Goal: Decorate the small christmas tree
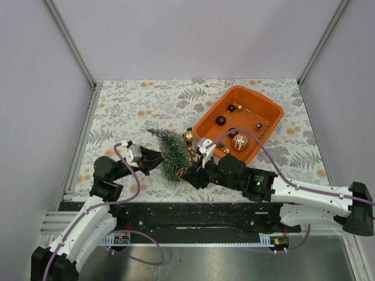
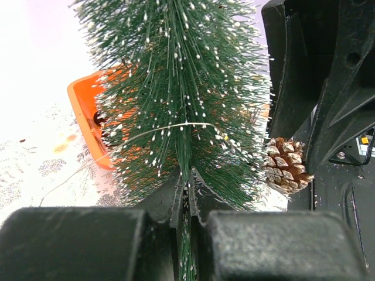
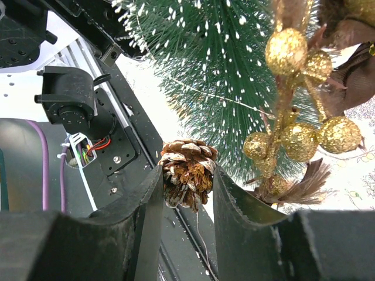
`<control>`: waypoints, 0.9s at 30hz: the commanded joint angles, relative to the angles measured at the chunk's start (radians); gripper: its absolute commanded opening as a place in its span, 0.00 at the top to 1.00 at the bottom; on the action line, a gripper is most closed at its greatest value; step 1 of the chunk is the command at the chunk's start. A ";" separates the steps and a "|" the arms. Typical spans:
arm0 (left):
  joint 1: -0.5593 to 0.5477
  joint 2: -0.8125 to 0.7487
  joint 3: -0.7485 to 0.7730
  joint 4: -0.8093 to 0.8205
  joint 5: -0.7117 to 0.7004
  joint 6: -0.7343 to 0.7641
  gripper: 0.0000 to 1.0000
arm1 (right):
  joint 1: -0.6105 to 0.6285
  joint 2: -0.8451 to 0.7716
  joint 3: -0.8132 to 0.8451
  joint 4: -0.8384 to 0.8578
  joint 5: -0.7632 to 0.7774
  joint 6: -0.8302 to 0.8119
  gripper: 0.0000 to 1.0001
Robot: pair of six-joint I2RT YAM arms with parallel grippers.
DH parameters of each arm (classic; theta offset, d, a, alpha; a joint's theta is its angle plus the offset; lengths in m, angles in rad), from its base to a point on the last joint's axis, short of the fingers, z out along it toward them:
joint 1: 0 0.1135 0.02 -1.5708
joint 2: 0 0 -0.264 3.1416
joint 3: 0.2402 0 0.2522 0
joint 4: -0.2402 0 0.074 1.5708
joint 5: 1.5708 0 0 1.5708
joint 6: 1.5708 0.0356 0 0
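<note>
We see the small christmas tree point(image 1: 170, 150), a dark green bottle-brush cone frosted white at the bristle tips. It is held tilted above the table point(image 1: 129, 105) just left of the orange tub point(image 1: 266, 137), with its tip toward the far left. The left gripper point(image 2: 186, 199) pinches its bristles, and a pine cone point(image 3: 187, 172) sits just beside its wide end.

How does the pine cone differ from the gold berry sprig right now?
The pine cone is a single brown cone with white-tipped scales; the gold berry sprig is a cluster of glittery gold balls on a stem with brown leaves. The pine cone is pinched between the jaws of the right gripper; the gold berry sprig is in no jaws and lies against the small christmas tree. Both sit close to its branches.
</note>
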 commanded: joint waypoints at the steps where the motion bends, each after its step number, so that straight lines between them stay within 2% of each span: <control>1: -0.003 -0.007 -0.013 -0.024 0.029 0.015 0.91 | -0.004 0.008 0.002 0.030 0.037 -0.004 0.89; 7: -0.003 -0.007 -0.011 -0.028 0.030 0.020 0.92 | -0.006 0.060 -0.013 0.031 -0.001 0.014 0.89; 18: -0.003 -0.013 -0.014 -0.029 0.032 0.024 0.92 | 0.013 0.187 0.122 0.053 -0.061 -0.036 0.89; 23: -0.003 -0.015 -0.022 -0.026 0.034 0.023 0.92 | 0.022 0.129 0.094 0.076 0.011 -0.036 0.90; 27: -0.003 -0.016 -0.025 -0.028 0.038 0.024 0.91 | 0.024 0.021 0.016 0.105 0.112 -0.024 0.89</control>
